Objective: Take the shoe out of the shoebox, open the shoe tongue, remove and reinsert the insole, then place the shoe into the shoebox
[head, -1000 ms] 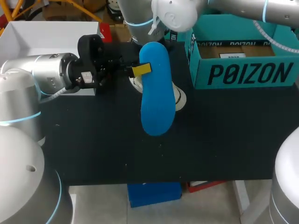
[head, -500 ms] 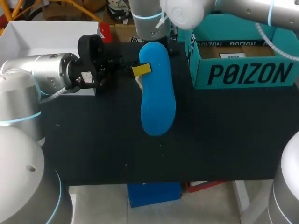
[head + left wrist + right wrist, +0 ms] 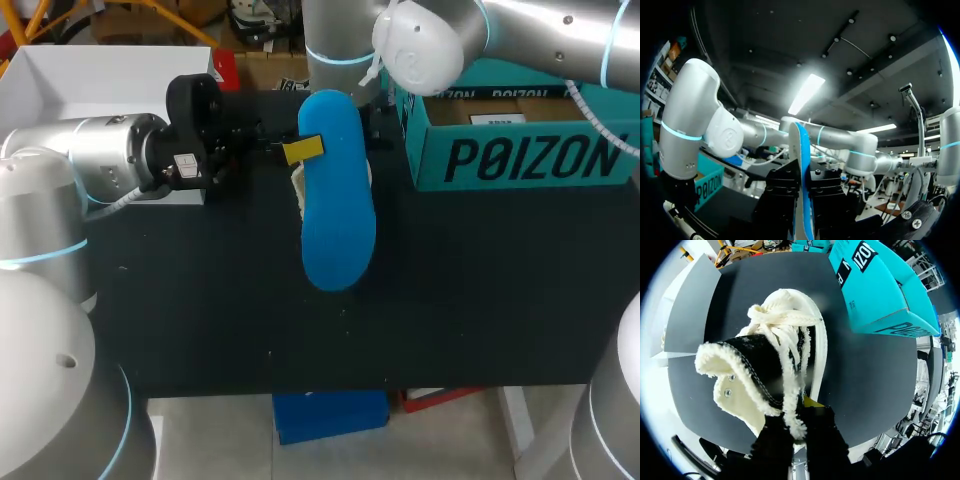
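In the head view my left gripper point(image 3: 292, 151) is shut on the edge of a blue insole point(image 3: 337, 200), held flat above the black table. The left wrist view shows the insole point(image 3: 801, 165) edge-on between the black fingers of the left gripper point(image 3: 802, 200). A black shoe point(image 3: 771, 370) with white fleece lining and white laces hangs from my right gripper point(image 3: 797, 426), which is shut on its fleece collar. In the head view only white slivers of the shoe point(image 3: 298, 188) show from behind the insole, under my right arm point(image 3: 340, 55). The teal shoebox point(image 3: 520, 155) stands open at the back right.
A white box lid point(image 3: 90, 75) lies at the back left, beside my left arm. The black table point(image 3: 450, 290) stretches out in front of the insole. The teal shoebox point(image 3: 880, 285) and the white lid point(image 3: 682, 320) lie to either side of the hanging shoe.
My right arm has swung to the right with the shoe, so less of the shoe's white sole shows around the insole. The left arm and insole have stayed put.
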Robot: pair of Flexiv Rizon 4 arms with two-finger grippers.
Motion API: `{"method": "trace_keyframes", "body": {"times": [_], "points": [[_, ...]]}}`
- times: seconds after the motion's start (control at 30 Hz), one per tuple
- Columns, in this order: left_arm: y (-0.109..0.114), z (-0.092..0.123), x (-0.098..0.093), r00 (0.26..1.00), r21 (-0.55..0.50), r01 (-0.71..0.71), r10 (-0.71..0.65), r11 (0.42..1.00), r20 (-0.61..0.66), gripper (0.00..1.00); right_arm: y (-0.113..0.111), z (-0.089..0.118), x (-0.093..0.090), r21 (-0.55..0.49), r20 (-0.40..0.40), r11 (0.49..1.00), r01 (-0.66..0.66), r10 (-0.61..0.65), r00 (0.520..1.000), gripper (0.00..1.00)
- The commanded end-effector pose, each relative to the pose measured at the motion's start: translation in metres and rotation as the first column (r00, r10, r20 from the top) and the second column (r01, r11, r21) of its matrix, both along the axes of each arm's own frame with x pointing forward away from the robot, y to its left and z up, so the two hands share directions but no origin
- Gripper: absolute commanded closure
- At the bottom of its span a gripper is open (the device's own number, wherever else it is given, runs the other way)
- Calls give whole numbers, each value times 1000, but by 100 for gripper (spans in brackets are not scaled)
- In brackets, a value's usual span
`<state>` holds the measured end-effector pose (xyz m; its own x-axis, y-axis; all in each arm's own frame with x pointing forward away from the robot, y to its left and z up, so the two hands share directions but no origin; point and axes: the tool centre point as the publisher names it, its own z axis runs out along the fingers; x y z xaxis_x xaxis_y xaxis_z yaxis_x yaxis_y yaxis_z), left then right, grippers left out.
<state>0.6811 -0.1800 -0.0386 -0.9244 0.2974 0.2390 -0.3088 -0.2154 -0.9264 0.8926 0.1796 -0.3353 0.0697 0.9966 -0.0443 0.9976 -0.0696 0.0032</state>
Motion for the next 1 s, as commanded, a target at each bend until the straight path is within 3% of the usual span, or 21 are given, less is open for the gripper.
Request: {"method": "trace_keyframes", "body": {"times": [0.03,0.57,1.0], "points": [[-1,-1,-1,1000,-1,-3,3,1000,1,100,3,-8,-2,17,-6,1000,-1,1,1000,100],[-1,-1,-1,1000,-1,-3,3,1000,1,100,25,-30,-12,48,-37,999,-14,16,999,100],[-1,-1,-1,1000,-1,-3,3,1000,1,100,18,-56,-20,54,-64,998,16,-12,998,100]]}}
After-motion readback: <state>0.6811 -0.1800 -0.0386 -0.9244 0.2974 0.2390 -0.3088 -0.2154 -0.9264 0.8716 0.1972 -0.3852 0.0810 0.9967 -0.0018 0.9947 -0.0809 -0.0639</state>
